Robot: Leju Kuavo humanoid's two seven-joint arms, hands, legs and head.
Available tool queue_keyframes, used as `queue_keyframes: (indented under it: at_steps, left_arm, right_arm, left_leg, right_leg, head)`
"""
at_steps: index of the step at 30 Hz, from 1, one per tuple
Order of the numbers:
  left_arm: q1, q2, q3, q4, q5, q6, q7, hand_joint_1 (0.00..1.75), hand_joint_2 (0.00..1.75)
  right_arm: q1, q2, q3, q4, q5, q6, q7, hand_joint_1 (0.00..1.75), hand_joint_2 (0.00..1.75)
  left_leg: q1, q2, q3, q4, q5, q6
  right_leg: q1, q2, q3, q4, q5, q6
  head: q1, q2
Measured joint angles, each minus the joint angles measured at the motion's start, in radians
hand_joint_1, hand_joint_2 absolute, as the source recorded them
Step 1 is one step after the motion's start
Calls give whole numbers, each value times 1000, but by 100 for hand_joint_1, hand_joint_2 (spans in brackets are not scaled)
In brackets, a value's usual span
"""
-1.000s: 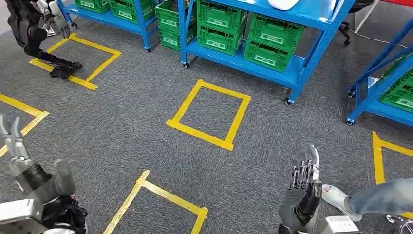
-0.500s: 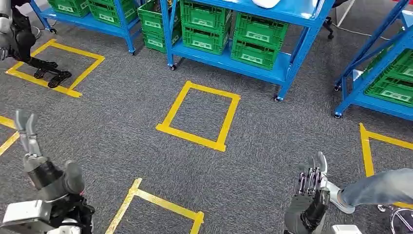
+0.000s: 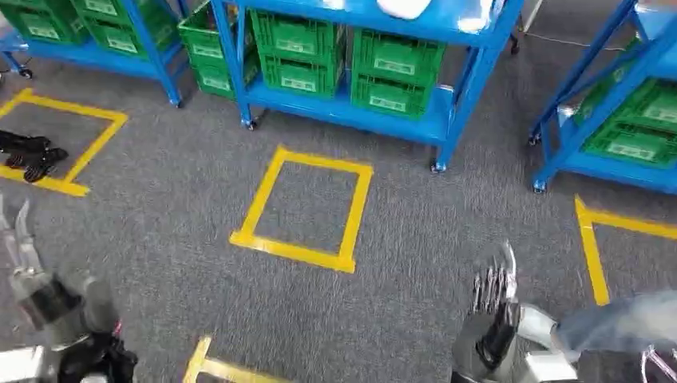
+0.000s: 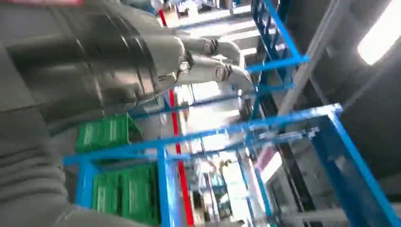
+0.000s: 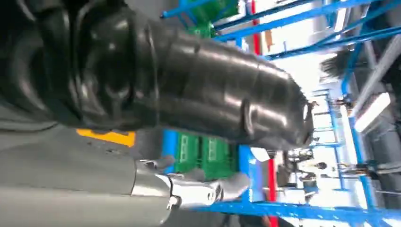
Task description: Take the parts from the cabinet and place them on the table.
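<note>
We stand on grey carpet facing the blue rack (image 3: 447, 84); both hands are low, well apart from it. The left hand (image 3: 28, 267) has fingers (image 3: 20, 231) spread, holding nothing. The right hand (image 3: 491, 307) has fingers (image 3: 488, 286) raised and apart, also empty. The parts lie ahead and up from both hands: one white piece (image 3: 403, 8) on the upper shelf at the frame's top edge, its long axis unclear. The right hand looks slightly nearer, we judge. In the middle rack we count four green crates (image 3: 395, 70). One full yellow tape square (image 3: 303, 207) lies between us and the rack. No tabletop is seen.
</note>
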Motion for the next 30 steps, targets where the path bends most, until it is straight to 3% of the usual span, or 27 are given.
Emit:
queue_keyframes:
  at_steps: [1, 3, 4, 5, 7, 8, 9, 10, 11, 12, 13, 14, 15, 16, 17, 18, 19, 20, 22, 23, 24, 25, 26, 27, 28, 29, 30]
  left_arm:
    - [1, 0, 0, -3, -1, -1, -1, 0, 0]
    - [-1, 0, 1, -2, -2, -1, -2, 0, 0]
    - [-1, 1, 1, 0, -2, -1, -1, 0, 0]
    - [0, 1, 1, 2, -1, -1, -1, 0, 0]
    - [0, 1, 1, 3, -1, -1, -1, 0, 0]
    - [0, 1, 1, 3, -1, -1, -1, 0, 0]
    - [0, 1, 1, 3, -2, -1, 0, 0, 0]
    - [0, 1, 1, 4, -3, -1, 0, 0, 0]
    - [1, 1, 2, 5, -5, -1, 1, 0, 0]
    - [-4, 2, 1, 8, -8, 0, 2, 0, 0]
    - [-3, 1, 0, 12, -11, 0, 5, 0, 0]
    - [-4, 0, 0, 12, -14, 0, 8, 0, 0]
    - [-1, -2, -1, 7, -18, 1, 7, 0, 0]
    - [-1, -2, -1, 1, -20, 3, 5, 0, 0]
    - [-1, -2, 0, 0, -23, 2, 7, 0, 0]
    - [-2, -3, -1, 0, -26, 3, 6, 0, 0]
    - [-4, -3, -2, -2, -30, 3, 6, 0, 0]
    - [-1, -3, -2, -2, -32, 3, 6, 0, 0]
    - [1, -2, -2, -2, -37, 3, 6, 0, 0]
    - [1, -2, -3, -2, -39, 3, 7, 0, 0]
    - [1, -2, -3, -2, -40, 3, 7, 0, 0]
    - [2, -2, -3, -2, -43, 3, 8, 0, 0]
    - [2, -2, -3, -2, -45, 3, 8, 0, 0]
    - [3, 0, -3, -1, -45, 3, 8, 0, 0]
    - [4, 0, -4, 2, -43, 4, 8, 0, 0]
    - [9, 0, -4, -1, -43, 3, 11, 0, 0]
    - [11, -1, -4, -5, -42, 4, 11, 0, 0]
  right_arm:
    - [-8, 0, 0, 0, 1, 0, 0, 0, 0]
    - [-14, -1, 0, 5, 1, 0, -1, 0, 0]
    - [-13, -1, 0, 7, 1, 0, -1, 0, 0]
    - [-9, -1, 0, 11, 1, 0, 0, 0, 0]
    - [-7, -2, 0, 16, 0, 0, 0, 0, 0]
    - [-6, -2, 0, 18, 0, 0, 0, 0, 0]
    - [-3, -2, 0, 19, 0, 0, 0, 0, 0]
    - [1, -2, 0, 20, -1, 0, 1, 0, 0]
    - [4, -2, 0, 23, -1, 0, 2, 0, 0]
    - [10, -2, 0, 26, -1, 0, 2, 0, 0]
    - [12, -3, 0, 30, -3, -1, 5, 0, 0]
    - [12, -3, 0, 31, -4, -1, 6, 0, 0]
    - [8, -2, 0, 28, -2, 0, 4, 0, 0]
    - [-1, 0, 0, 22, -1, 0, 2, 0, 0]
    - [-8, 4, 0, 17, -2, 0, 2, 0, 0]
    - [-6, 6, 0, 15, -2, 0, 1, 0, 0]
    - [-3, 8, 0, 11, -1, 0, 0, 0, 0]
    - [1, 10, 1, 11, 0, 0, 1, 0, 0]
    - [6, 10, 2, 13, 4, 0, 2, 0, 0]
    - [6, 10, 2, 13, 6, 0, 3, 0, 0]
    - [6, 10, 2, 13, 9, 0, 4, 0, 0]
    - [6, 11, 2, 13, 10, 0, 6, 0, 0]
    - [6, 11, 2, 13, 11, 0, 8, 0, 0]
    - [5, 11, 2, 13, 12, 0, 11, 0, 0]
    - [8, 11, 2, 13, 13, 0, 13, 0, 0]
    - [3, 11, 2, 9, 16, 0, 14, 0, 0]
    - [3, 10, 2, 6, 19, 0, 15, 0, 0]
  left_leg:
    - [-1, -1, 27, -13, -17, 8]
    - [-3, -3, 93, -42, -42, 19]
    - [-6, -3, 128, -65, -55, 20]
    - [-10, -4, 170, -90, -67, 21]
    - [-18, -9, 259, -135, -95, 21]
    - [-24, -12, 312, -157, -113, 22]
    - [-28, -14, 360, -176, -133, 24]
    - [-34, -14, 413, -194, -156, 26]
    - [-35, -15, 434, -213, -181, 31]
    - [-35, -23, 479, -209, -204, 30]
    - [-32, -33, 509, -228, -240, 25]
    - [-17, -29, 556, -265, -265, 27]
    - [-13, -30, 610, -230, -228, 21]
    - [-9, -30, 542, -98, -157, 10]
    - [2, -29, 492, 35, -123, 13]
    - [0, -18, 418, 134, -120, 13]
    - [-4, -14, 352, 197, -168, 17]
    - [-5, -10, 304, 219, -240, 12]
    - [-3, -7, 238, 208, -377, 2]
    - [0, -6, 214, 182, -418, -7]
    - [3, -5, 201, 142, -415, -12]
    - [9, -4, 190, 86, -362, -23]
    - [19, -3, 181, 28, -252, -41]
    - [31, 2, 163, -28, -95, -54]
    - [35, 18, 158, -15, -122, -37]
    - [30, 17, 171, -16, -114, -31]
    - [31, 11, 188, -15, -115, -16]
  right_leg:
    - [-1, 2, -7, 58, 32, 4]
    - [5, -17, -150, 270, 79, -17]
    - [12, -19, -218, 356, 62, -26]
    - [19, -20, -284, 408, 19, -31]
    - [27, -19, -381, 414, -74, -35]
    - [29, -19, -418, 377, -87, -38]
    - [29, -19, -442, 323, -62, -43]
    - [32, -18, -459, 246, 26, -51]
    - [33, -19, -465, 146, 223, -63]
    - [44, -17, -478, 64, 383, -67]
    - [61, -18, -452, 86, 387, -70]
    - [76, -23, -418, 94, 356, -70]
    - [85, -14, -406, 76, 325, -69]
    - [92, -5, -346, 73, 298, -79]
    - [80, -2, -338, 48, 289, -93]
    - [83, -10, -318, 48, 266, -101]
    - [76, -9, -299, 49, 249, -108]
    - [69, -5, -277, 49, 232, -105]
    - [58, 0, -252, 52, 199, -97]
    - [49, 2, -232, 53, 181, -91]
    - [40, 4, -217, 58, 163, -82]
    - [29, 4, -194, 71, 142, -72]
    - [21, 4, -189, 86, 117, -61]
    - [34, 4, -191, 104, 93, -45]
    - [25, 9, -159, 124, 65, -46]
    - [30, 3, -172, 116, 57, -34]
    - [27, 2, -149, 127, 80, -25]
  head:
    - [4, 0]
    - [21, 0]
    - [26, 0]
    - [30, 0]
    - [32, 0]
    - [34, 0]
    - [37, 0]
    - [41, 0]
    - [46, 0]
    - [34, 0]
    - [24, 0]
    - [8, 0]
    - [9, 0]
    - [29, 0]
    - [35, 0]
    - [39, 0]
    - [35, 0]
    - [30, 0]
    - [22, 0]
    - [18, 0]
    - [17, 0]
    - [15, 0]
    - [9, 0]
    - [-6, 0]
    - [-18, 0]
    - [-7, 0]
    - [2, 0]
